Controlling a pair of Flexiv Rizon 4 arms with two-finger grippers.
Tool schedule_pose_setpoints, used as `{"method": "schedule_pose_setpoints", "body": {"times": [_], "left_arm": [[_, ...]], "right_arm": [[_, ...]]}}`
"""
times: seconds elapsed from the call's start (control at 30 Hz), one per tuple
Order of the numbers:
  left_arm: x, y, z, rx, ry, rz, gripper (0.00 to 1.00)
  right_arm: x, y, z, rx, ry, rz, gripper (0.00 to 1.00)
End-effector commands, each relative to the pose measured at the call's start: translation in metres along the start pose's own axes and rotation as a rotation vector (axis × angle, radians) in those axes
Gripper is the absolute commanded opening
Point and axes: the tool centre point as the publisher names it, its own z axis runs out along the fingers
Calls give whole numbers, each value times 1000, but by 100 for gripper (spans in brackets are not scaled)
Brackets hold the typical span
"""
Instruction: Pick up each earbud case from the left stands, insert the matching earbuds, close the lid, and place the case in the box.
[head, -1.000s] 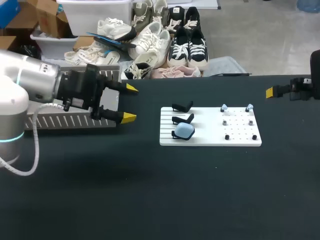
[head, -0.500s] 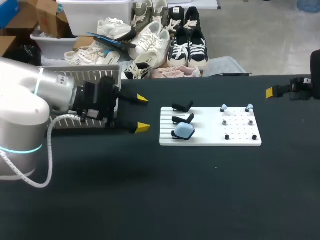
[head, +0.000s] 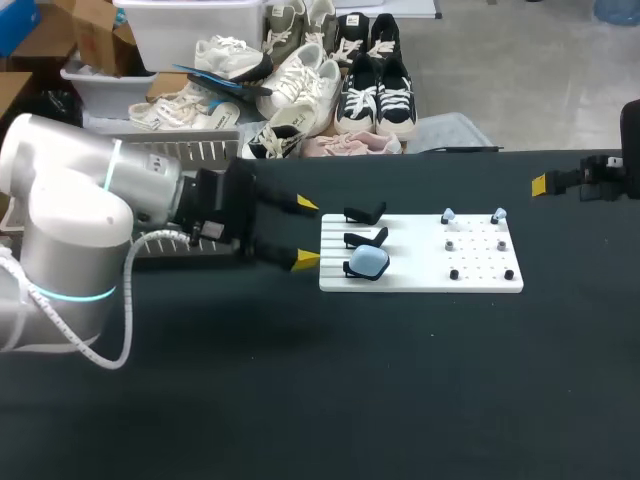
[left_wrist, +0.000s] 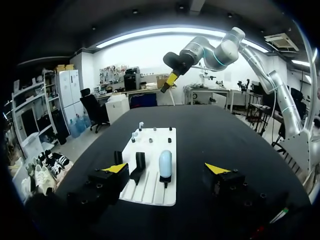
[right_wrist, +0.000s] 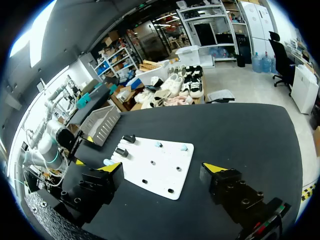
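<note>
A white board (head: 410, 262) holds three black stands at its left end. A light-blue earbud case (head: 368, 262) lies shut on the nearest stand. The other two stands (head: 365, 213) are bare. Two light-blue earbuds (head: 447, 215) sit on pegs at the board's far right. My left gripper (head: 303, 233) hovers open just left of the board. In its wrist view the case (left_wrist: 165, 164) lies ahead between the spread fingers, untouched. My right gripper (head: 560, 183) hangs open at the table's far right, well away from the board (right_wrist: 162, 175).
A grey slotted box (head: 190, 150) stands at the table's back left, partly hidden behind my left arm. Several small dark pegs (head: 454, 273) dot the board's right half. Black tabletop spreads in front of the board.
My left arm has swung right, carrying its open gripper from beside the grey box up to the board's left edge. The right arm has not moved.
</note>
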Motion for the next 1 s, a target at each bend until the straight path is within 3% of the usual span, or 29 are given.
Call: {"method": "schedule_pose_setpoints", "body": {"times": [0.03,0.67,1.0], "left_arm": [[6,3,15,1,10,-6,100],[13,-1,47,28,13,-50,100],[17,0,61,25,54,-62,100]], "right_arm": [[0,-1,0,-3,0,-1,100],[0,-1,0,-3,0,-1,100],[0,-1,0,-3,0,-1,100]]}}
